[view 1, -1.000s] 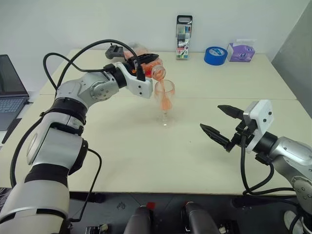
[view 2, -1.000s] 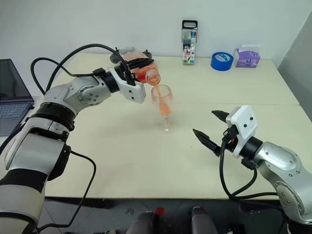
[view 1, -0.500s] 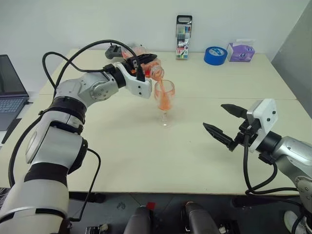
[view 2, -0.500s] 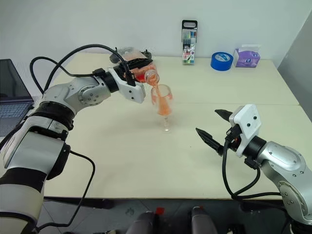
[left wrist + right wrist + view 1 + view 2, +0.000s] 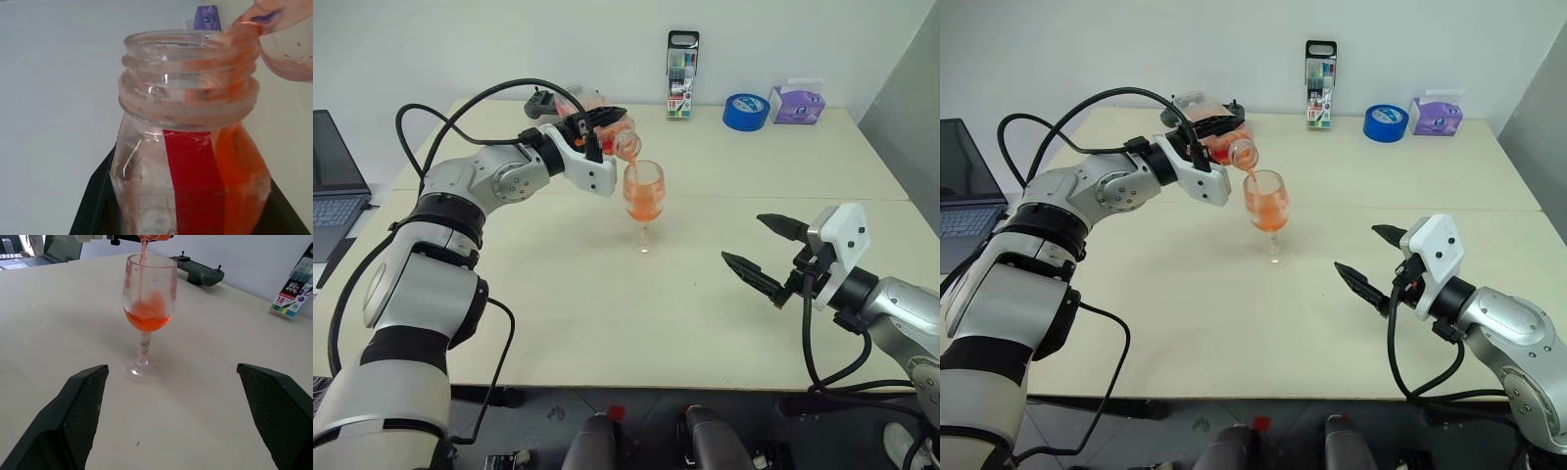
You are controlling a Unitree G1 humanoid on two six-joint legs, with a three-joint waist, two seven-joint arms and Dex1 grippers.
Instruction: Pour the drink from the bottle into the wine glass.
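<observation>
Left claw [image 5: 599, 125] clamped tight on the bottle [image 5: 612, 137], which is tipped over with its open mouth just above the rim of the wine glass [image 5: 643, 201]. A thin stream of the drink [image 5: 145, 313] runs from the mouth into the bowl; orange-red liquid sits in the lower half of the bowl, and more remains in the bottle's low side, seen in the left wrist view beside the red label strip [image 5: 193, 186]. Glass stands upright on its foot, around the middle of the bench [image 5: 607, 313].

Right claw [image 5: 767, 257] hangs over the bench towards the right edge, fingers spread wide, nothing between them, pointing towards the glass but well apart from it.

Along the far edge: a marker-pen pack [image 5: 682, 74] standing upright, a blue tape roll [image 5: 745, 111], a purple tissue pack [image 5: 796, 103] near the far right corner. A black controller [image 5: 197, 271] lies behind the left claw. Laptop [image 5: 335, 181] off the left edge.
</observation>
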